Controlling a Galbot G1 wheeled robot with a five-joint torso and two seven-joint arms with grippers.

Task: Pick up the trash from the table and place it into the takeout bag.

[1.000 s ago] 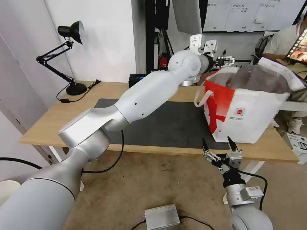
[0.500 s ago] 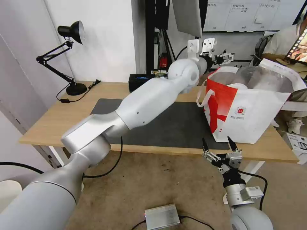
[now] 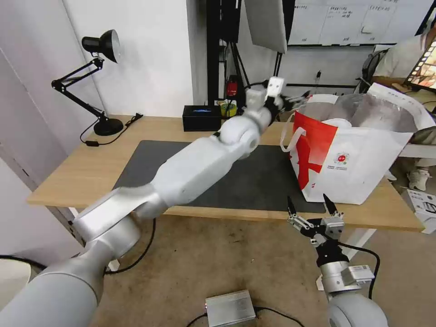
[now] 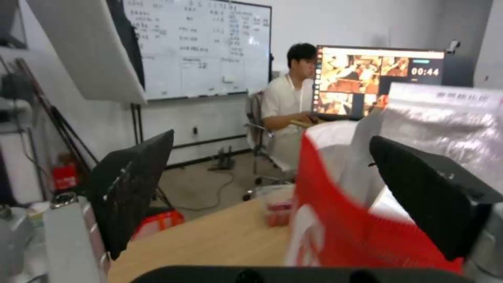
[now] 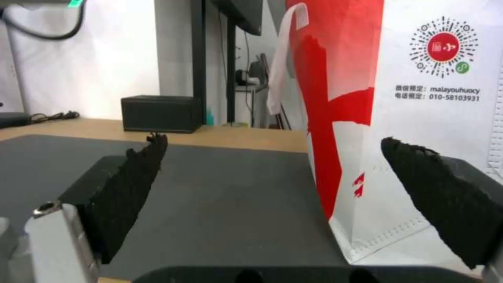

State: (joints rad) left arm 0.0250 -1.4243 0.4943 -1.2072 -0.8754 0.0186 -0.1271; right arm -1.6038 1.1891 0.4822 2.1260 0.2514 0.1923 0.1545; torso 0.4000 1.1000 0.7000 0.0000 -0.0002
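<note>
From the head camera, the left gripper [image 3: 297,98] hangs spread and empty at the red-panelled white takeout bag [image 3: 359,154] on the light-wood table's [image 3: 86,168] right end; wrist views show the right gripper [image 5: 283,196] parked wide open at the front edge.

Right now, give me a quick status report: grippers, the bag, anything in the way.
Left gripper open, empty, at the takeout bag near its red side. Right gripper open, parked at the table edge. Bag upright at the mat's right edge. Nothing in the way.
</note>
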